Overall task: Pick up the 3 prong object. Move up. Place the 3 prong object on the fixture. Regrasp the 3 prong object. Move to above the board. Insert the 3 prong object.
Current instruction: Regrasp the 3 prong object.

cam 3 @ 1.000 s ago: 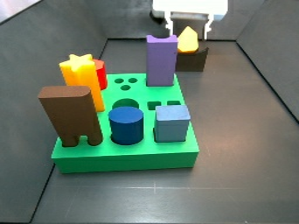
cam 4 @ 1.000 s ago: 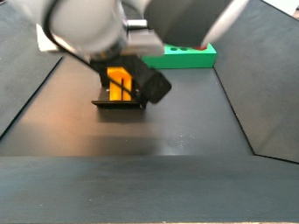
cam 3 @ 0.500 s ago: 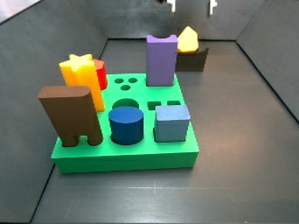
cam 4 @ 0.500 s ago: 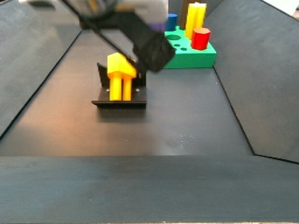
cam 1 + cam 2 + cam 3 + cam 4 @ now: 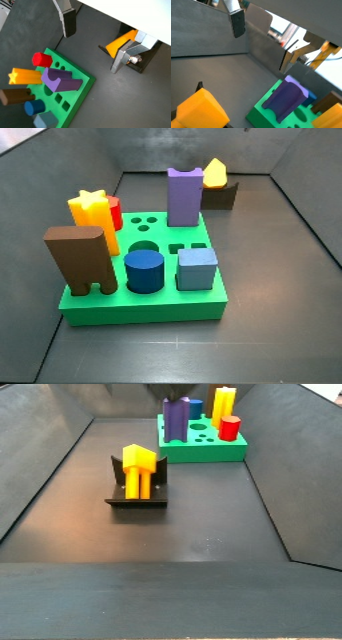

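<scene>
The orange 3 prong object (image 5: 138, 466) stands upright in the dark fixture (image 5: 136, 502) on the floor, apart from the green board (image 5: 201, 452). In a side view it (image 5: 214, 172) shows behind the board (image 5: 147, 308) on the fixture (image 5: 222, 195). My gripper (image 5: 93, 42) is open and empty, high above the floor, and out of both side views. In one wrist view the object (image 5: 123, 41) (image 5: 201, 109) lies behind one finger, in the second at the lower left, not between the two. The board's three small round holes (image 5: 144, 224) are bare.
On the board stand a purple block (image 5: 185, 196), a yellow star-topped block (image 5: 91, 210), a red cylinder (image 5: 115, 212), a brown arch block (image 5: 78, 258), a blue cylinder (image 5: 144, 270) and a grey-blue cube (image 5: 197, 268). Sloped dark walls enclose the floor.
My gripper stayed open and rose away from the orange object on the fixture, moving a little sideways, out of both side views. The object stays standing in the fixture.
</scene>
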Controlling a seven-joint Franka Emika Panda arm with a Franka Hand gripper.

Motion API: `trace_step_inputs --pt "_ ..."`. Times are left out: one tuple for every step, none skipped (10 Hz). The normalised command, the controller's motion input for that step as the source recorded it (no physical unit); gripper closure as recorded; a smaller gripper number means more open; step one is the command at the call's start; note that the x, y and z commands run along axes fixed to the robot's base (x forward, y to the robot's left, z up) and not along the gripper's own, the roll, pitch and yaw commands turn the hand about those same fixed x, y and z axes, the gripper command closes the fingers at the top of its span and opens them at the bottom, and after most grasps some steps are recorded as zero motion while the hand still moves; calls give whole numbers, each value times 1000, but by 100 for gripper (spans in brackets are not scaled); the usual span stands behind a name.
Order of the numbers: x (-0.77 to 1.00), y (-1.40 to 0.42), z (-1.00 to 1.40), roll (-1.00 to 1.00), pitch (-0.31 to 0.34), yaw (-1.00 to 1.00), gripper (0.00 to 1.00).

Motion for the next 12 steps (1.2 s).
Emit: trace_step_inputs --pt "-28 -73 30 1000 13 32 0" --pt "-1 -29 12 1000 15 32 0" --pt "1 -35 3 1000 15 32 0" --pt "-15 -33 13 1000 11 33 0" --pt "-23 -26 11 1000 7 33 0" --pt "-26 -22 1 1000 1 34 0" --pt "-23 -23 -7 1000 -2 34 0" --pt "-19 -21 -5 1000 -9 35 0" --pt "-20 -19 -3 1000 -12 36 0" --pt "-21 -19 2 1000 -12 37 0" --pt "-18 -17 7 1000 -11 38 0" --pt "-6 -19 12 1000 -7 39 0"
